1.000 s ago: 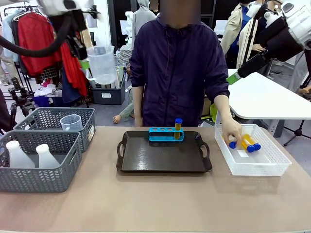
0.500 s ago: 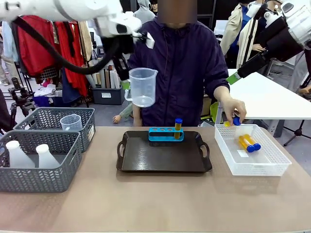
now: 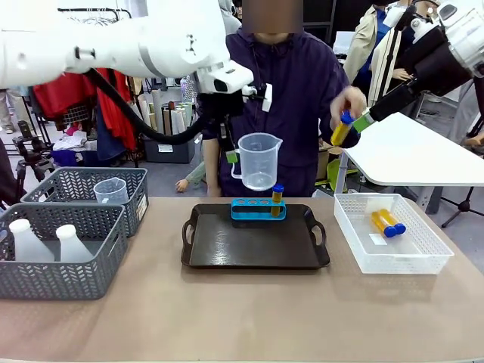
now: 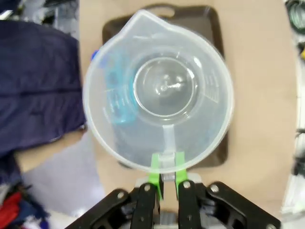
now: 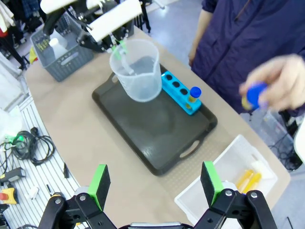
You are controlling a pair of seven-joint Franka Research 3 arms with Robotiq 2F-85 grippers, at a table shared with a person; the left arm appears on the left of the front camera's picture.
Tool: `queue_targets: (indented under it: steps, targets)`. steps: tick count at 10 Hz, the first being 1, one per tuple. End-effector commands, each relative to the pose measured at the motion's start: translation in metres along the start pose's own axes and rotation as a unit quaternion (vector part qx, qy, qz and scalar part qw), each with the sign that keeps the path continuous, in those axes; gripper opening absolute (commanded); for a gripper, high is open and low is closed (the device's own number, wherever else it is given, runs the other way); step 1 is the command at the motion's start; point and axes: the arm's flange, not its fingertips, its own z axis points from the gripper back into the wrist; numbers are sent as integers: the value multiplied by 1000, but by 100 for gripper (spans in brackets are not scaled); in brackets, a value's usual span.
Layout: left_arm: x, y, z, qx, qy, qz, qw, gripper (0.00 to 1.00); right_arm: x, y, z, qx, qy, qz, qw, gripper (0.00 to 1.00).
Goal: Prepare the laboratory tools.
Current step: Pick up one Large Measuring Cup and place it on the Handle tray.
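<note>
Two pincers here: the left pincer (image 4: 166, 164) is clamped on the measuring jug (image 3: 259, 160) handle, centre frame, hanging above the tray (image 3: 253, 246). I'd lower it level, clear of the racked test tube (image 3: 277, 198). The right pincer (image 5: 155, 182) gapes empty.

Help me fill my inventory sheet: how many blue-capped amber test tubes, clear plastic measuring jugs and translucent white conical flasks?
Blue-capped amber test tubes: 4 (blue rack 1, person's hand 1, white lattice basket 2)
Clear plastic handled measuring jugs: 2 (left gripper 1, grey lattice basket 1)
Translucent white conical flasks: 2
Total: 8
</note>
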Motion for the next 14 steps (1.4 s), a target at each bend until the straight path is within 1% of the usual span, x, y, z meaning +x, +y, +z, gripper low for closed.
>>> queue_targets:
  steps: [1,2,4,5,6,8,10,14]
  targets:
    - [17,7,-26,-18,13,-25,999,0,0,-1,1,9,-8,0,1000,100]
    - [23,8,-43,-31,15,-33,999,0,0,-1,1,9,-8,0,1000,100]
    - [35,12,-61,-6,4,-50,999,0,0,-1,1,9,-8,0,1000,100]
    - [32,13,-53,-11,6,-55,998,0,0,-1,1,9,-8,0,1000,100]
    - [32,2,-71,-28,9,-36,999,0,0,-1,1,9,-8,0,1000,100]
    - [32,2,-71,-28,9,-36,999,0,0,-1,1,9,-8,0,1000,100]
    - [35,0,-74,-31,13,-52,998,0,0,-1,1,9,-8,0,1000,100]
    - [55,1,-124,-42,25,-81,996,0,0,-1,1,9,-8,0,1000,100]
